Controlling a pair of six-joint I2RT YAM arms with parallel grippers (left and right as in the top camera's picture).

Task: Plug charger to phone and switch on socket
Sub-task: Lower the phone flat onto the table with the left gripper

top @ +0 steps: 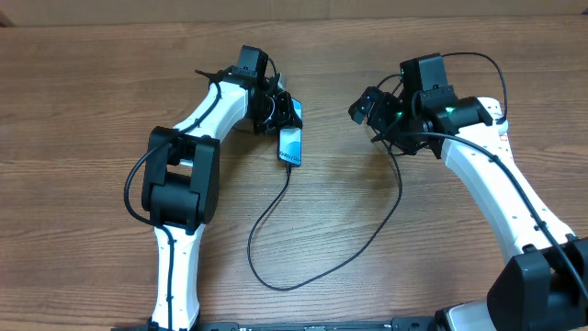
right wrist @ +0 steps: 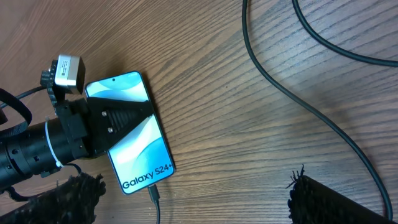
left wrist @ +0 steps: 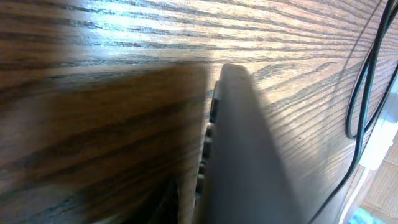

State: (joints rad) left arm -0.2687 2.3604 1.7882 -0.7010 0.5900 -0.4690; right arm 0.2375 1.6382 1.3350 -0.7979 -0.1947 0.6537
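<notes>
The phone (top: 291, 144) lies left of the table's middle, its screen reading "Galaxy S24+" in the right wrist view (right wrist: 144, 163). The charger's black cable (top: 276, 207) runs from the phone's lower end, loops toward me, then rises to the right arm. Its connector tip (right wrist: 153, 194) sits in the phone's bottom port. My left gripper (top: 279, 114) is shut on the phone's upper part, with one black finger (right wrist: 118, 121) over the screen. My right gripper (top: 366, 108) is open and empty, well right of the phone; its fingers frame the right wrist view (right wrist: 193, 208). The socket is partly hidden behind the right arm.
The left wrist view is very close to the wood and blurred. A grey edge (left wrist: 239, 143) fills its middle, and the black cable (left wrist: 365, 74) hangs at the right. More cable (right wrist: 298, 106) crosses the table between the phone and the right arm.
</notes>
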